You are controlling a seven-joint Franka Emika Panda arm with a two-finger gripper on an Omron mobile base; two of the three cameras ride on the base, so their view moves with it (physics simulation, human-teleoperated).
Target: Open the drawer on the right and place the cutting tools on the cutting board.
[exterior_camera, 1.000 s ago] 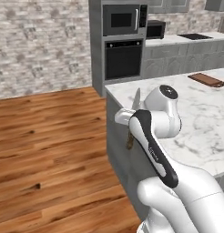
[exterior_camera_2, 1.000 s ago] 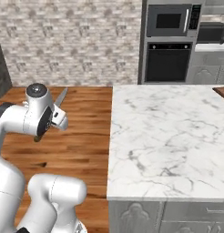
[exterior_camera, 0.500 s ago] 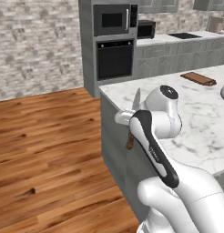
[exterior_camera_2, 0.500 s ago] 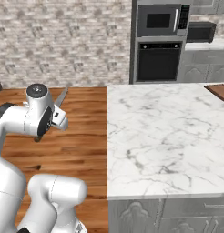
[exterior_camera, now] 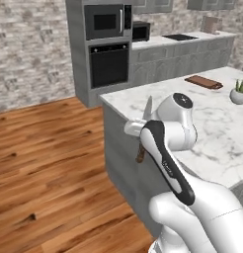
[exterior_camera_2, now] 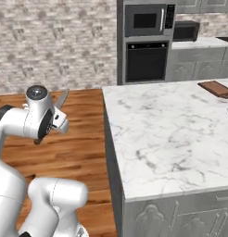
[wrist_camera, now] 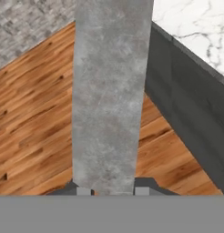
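The knife (wrist_camera: 109, 91) sits clamped in the gripper (wrist_camera: 109, 191), its grey blade rising between the narrow-set fingertips (wrist_camera: 83, 191) and its brown handle (exterior_camera: 141, 153) hanging below the hand, off the near corner of the marble island counter (exterior_camera_2: 180, 134). Far across that counter, the cutting board (exterior_camera: 203, 81) lies at its far edge, beside a small potted plant (exterior_camera: 240, 92).

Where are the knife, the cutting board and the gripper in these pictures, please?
knife (wrist_camera: 109, 91): hand view, middle of the grey blade.
cutting board (exterior_camera: 203, 81): left base view, centre of its top face, far on the island.
gripper (wrist_camera: 109, 190): hand view, between the fingertips, at the blade's base.
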